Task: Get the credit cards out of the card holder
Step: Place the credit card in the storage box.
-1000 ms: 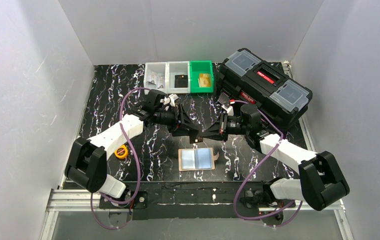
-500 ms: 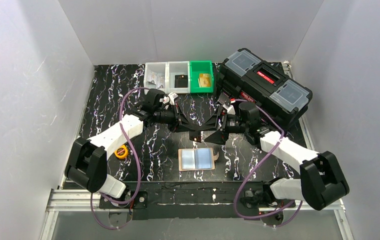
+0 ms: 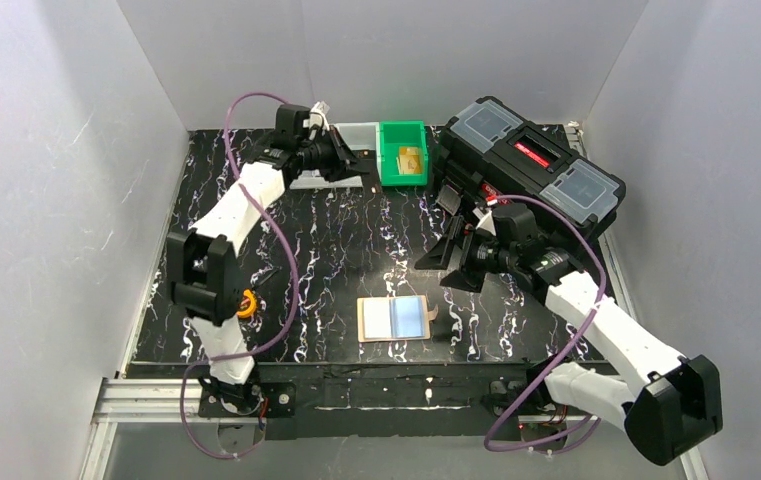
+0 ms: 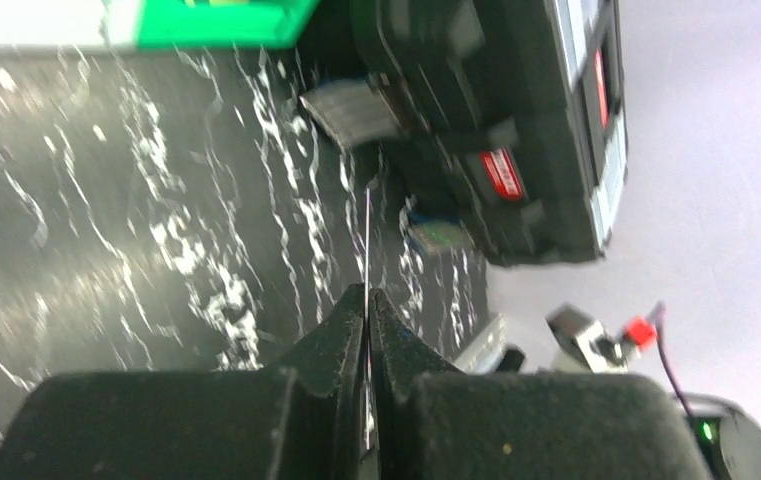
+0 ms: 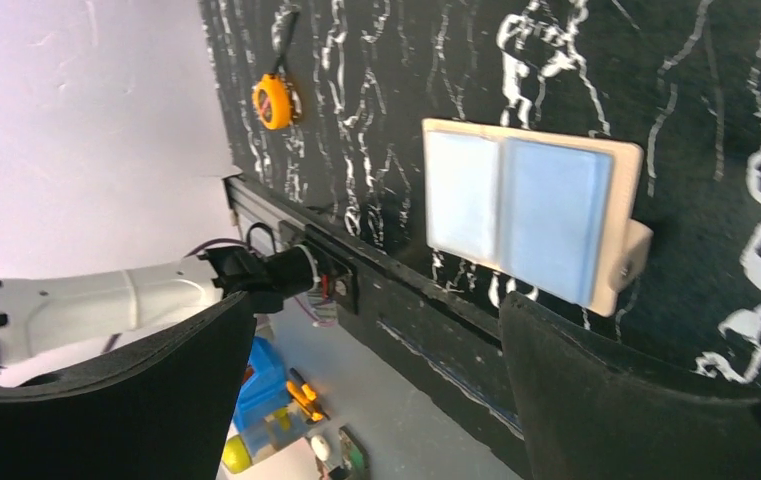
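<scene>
The card holder [image 3: 393, 318] lies open and flat on the black desk [image 3: 336, 270]. It is near the front edge, about in the middle between the two arms. Its little tab [image 3: 434, 315] sticks out on the right side. Inside, both halves look pale blue (I cannot tell if that is a card or just the lining).

The left jaws are way at the back of the desk, up by the white bin [image 3: 356, 131] and just beside the green bin [image 3: 403, 165]. They are pressed together on a thin card [image 4: 367, 235]. The left wrist camera shows only the card's edge, like a thin line poking out from between the jaws, so I cannot tell its colour.

The right jaws are wide apart and hold nothing. They hang over the desk, a bit behind the card holder and to its right, not touching it.

A gold thing [image 3: 411, 157] lies in the green bin. A big black toolbox [image 3: 531, 170] sits at the back right of the desk. A small orange tape measure [image 3: 247, 303] lies on the left side, close by the left arm.
</scene>
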You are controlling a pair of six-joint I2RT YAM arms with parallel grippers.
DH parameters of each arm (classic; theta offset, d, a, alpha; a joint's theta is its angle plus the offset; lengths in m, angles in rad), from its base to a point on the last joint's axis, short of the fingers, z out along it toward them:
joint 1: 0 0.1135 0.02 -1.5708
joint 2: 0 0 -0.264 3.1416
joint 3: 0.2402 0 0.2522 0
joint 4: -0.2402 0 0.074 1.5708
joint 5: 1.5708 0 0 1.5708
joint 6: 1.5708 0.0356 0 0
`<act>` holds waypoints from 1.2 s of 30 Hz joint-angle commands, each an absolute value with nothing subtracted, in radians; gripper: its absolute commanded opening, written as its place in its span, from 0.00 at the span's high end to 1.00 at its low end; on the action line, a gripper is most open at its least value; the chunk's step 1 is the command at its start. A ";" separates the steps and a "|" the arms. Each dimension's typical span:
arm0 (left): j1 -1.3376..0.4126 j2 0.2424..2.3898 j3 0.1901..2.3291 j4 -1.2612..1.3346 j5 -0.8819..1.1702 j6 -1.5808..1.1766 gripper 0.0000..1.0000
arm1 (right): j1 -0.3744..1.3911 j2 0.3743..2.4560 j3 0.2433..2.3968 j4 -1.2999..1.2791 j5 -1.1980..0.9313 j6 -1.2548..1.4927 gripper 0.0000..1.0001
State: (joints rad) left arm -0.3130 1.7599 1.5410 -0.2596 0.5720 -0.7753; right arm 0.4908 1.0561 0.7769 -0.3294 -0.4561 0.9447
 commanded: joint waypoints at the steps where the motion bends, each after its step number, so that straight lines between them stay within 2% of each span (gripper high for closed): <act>1: -0.278 1.923 1.724 -0.241 0.527 -0.665 1.00 | 0.486 1.001 0.810 -0.467 -0.381 0.870 0.02; 8: -0.249 2.277 2.177 -0.309 0.492 -0.609 1.00 | 0.486 0.929 0.792 -0.567 -0.310 0.823 0.02; 13: -0.225 2.448 2.385 -0.342 0.471 -0.590 1.00 | 0.486 0.906 0.790 -0.604 -0.291 0.801 0.02; 24: -0.195 2.561 2.459 -0.323 0.489 -0.595 0.99 | 0.486 0.960 0.790 -0.605 -0.291 0.770 0.02; 26: -0.189 2.554 2.438 -0.313 0.492 -0.603 0.95 | 0.486 0.971 0.791 -0.601 -0.290 0.771 0.02; 27: -0.186 2.549 2.430 -0.305 0.498 -0.606 0.88 | 0.486 0.975 0.792 -0.601 -0.290 0.769 0.02; 28: -0.183 2.546 2.430 -0.303 0.496 -0.608 0.76 | 0.486 0.981 0.793 -0.601 -0.288 0.768 0.02; 32: -0.179 2.542 2.470 -0.319 0.522 -0.613 0.57 | 0.486 1.004 0.789 -0.602 -0.276 0.758 0.02; 33: -0.179 2.538 2.472 -0.318 0.531 -0.619 0.53 | 0.486 1.011 0.788 -0.604 -0.271 0.753 0.02; 36: -0.179 2.503 2.457 -0.308 0.545 -0.636 0.50 | 0.486 1.028 0.787 -0.609 -0.253 0.742 0.02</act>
State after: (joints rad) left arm -0.1844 2.5668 2.4268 -0.3035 0.5045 -0.6273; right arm 0.4908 1.0138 0.7765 -0.6075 -0.2848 0.7734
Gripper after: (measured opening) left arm 0.483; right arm 0.983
